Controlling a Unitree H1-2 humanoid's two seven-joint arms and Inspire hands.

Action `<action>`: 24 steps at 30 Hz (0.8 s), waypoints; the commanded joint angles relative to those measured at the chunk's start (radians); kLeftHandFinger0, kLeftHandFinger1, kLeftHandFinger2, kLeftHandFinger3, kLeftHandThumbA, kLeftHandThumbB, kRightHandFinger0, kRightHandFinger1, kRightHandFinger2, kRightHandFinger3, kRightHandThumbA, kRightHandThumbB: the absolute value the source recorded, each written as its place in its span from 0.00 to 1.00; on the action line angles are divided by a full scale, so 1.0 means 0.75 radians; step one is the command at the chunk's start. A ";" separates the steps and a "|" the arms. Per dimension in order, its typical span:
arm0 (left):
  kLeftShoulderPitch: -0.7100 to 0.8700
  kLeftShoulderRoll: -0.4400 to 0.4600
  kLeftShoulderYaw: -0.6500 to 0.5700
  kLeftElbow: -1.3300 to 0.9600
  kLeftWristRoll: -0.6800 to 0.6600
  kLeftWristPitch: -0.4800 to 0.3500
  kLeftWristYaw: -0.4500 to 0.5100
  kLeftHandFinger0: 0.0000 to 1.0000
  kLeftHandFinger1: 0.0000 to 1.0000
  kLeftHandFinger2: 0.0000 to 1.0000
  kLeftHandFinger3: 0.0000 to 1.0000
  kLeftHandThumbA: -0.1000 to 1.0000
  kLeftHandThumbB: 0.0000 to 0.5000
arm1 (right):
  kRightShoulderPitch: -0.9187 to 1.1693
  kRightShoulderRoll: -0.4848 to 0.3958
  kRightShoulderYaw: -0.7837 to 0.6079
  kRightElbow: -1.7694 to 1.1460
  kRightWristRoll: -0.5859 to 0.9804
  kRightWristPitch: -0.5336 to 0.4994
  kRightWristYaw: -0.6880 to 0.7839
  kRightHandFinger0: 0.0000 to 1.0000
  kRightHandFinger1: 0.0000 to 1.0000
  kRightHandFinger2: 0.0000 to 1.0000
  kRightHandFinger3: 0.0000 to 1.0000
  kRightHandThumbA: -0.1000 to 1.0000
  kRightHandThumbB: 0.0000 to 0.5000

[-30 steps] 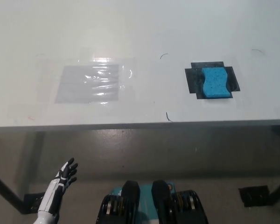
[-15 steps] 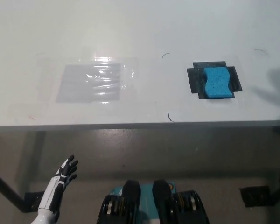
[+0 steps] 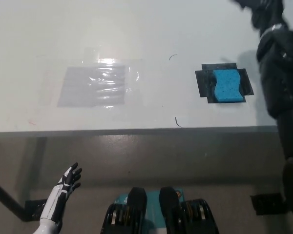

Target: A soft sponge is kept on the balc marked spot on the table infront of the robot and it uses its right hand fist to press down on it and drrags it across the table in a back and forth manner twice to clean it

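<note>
Blue sponge (image 3: 228, 86) is lying on the black patch (image 3: 203, 83) at the counter's (image 3: 136, 29) right. Right hand (image 3: 258, 9) is hanging beyond it, fingers unreadable; it should fist and press squarely. Left hand (image 3: 63, 187) is resting low, fingers spread.

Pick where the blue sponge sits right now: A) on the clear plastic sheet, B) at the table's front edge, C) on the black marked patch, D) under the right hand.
C: the sponge lies on the black patch, untouched, with the right arm raised beside it.

Porous sponge (image 3: 227, 86), seemingly glossy table (image 3: 151, 29)
</note>
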 commanded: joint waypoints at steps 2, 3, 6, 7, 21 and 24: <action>-0.005 0.025 -0.010 -0.035 0.007 -0.096 -0.027 1.00 1.00 1.00 1.00 1.00 0.59 | -0.182 0.019 -0.002 0.341 -0.046 -0.283 -0.077 0.00 0.00 0.03 0.00 1.00 0.17; -0.003 0.023 -0.010 -0.037 0.010 -0.092 -0.024 1.00 1.00 1.00 1.00 1.00 0.59 | -0.177 0.018 0.012 0.372 -0.062 -0.294 -0.091 0.00 0.01 0.06 0.02 1.00 0.12; -0.006 0.024 -0.010 -0.028 0.016 -0.098 -0.022 1.00 1.00 1.00 1.00 1.00 0.58 | -0.155 0.025 0.005 0.446 -0.058 -0.312 -0.090 0.00 0.00 0.08 0.07 1.00 0.14; -0.008 0.025 -0.012 -0.029 0.014 -0.094 -0.027 1.00 1.00 1.00 1.00 1.00 0.60 | -0.142 0.025 -0.007 0.459 -0.043 -0.314 -0.065 0.00 0.00 0.10 0.08 1.00 0.24; -0.008 0.019 -0.013 -0.029 0.030 -0.089 -0.028 1.00 1.00 1.00 1.00 1.00 0.68 | 0.036 0.075 0.018 0.555 -0.073 -0.229 -0.031 0.00 0.01 0.30 0.26 1.00 0.27; -0.003 0.020 -0.012 -0.034 0.028 -0.085 -0.030 1.00 1.00 1.00 1.00 1.00 0.68 | 0.094 0.083 0.014 0.563 -0.073 -0.217 -0.029 0.00 0.00 0.27 0.24 1.00 0.19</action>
